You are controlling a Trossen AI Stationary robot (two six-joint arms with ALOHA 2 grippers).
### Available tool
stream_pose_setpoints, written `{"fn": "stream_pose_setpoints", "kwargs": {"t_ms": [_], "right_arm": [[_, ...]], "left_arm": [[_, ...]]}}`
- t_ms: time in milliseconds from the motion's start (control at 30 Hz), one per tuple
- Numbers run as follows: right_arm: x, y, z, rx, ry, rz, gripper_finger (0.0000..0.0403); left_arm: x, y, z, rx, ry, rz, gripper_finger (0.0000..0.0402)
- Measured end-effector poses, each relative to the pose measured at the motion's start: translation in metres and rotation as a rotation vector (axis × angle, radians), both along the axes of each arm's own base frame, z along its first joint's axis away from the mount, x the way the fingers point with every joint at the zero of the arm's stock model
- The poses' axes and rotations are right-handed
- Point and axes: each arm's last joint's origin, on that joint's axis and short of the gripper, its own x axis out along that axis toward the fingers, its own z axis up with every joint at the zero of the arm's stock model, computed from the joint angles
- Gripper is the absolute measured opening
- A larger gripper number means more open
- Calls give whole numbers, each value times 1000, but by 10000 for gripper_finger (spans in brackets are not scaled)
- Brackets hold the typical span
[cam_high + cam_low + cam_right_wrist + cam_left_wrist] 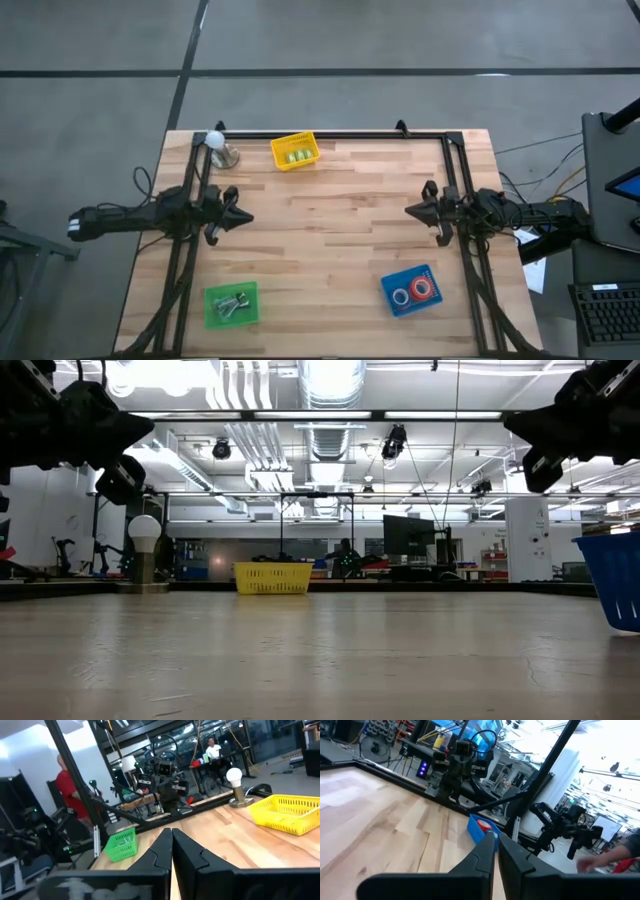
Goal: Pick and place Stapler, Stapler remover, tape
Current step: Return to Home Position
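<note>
High view: tape [423, 288] lies flat, holes up, in the blue basket [388, 287] at the table's [330, 240] lower right, well apart from the right gripper [408, 210]. Being round rolls, they show no long axis. The right gripper and left gripper [248, 217] hover empty, fingers pressed together.

Both arms sit at opposite sides.
I read left gripper [243, 217] and right gripper [410, 210] fingers together, tips facing each other.
</note>
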Motion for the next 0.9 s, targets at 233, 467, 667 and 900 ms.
{"fn": "stream_pose_setpoints", "kwargs": {"t_ms": [233,467,667,900], "right_arm": [[0,0,0,10,0,1,9],[0,0,0,10,0,1,9],[0,0,0,10,0,1,9],[0,0,0,10,0,1,9]], "left_arm": [[0,0,0,-1,0,0,23],[0,0,0,-2,0,0,23],[0,0,0,-2,1,0,23],[0,0,0,-3,1,0,23]]}}
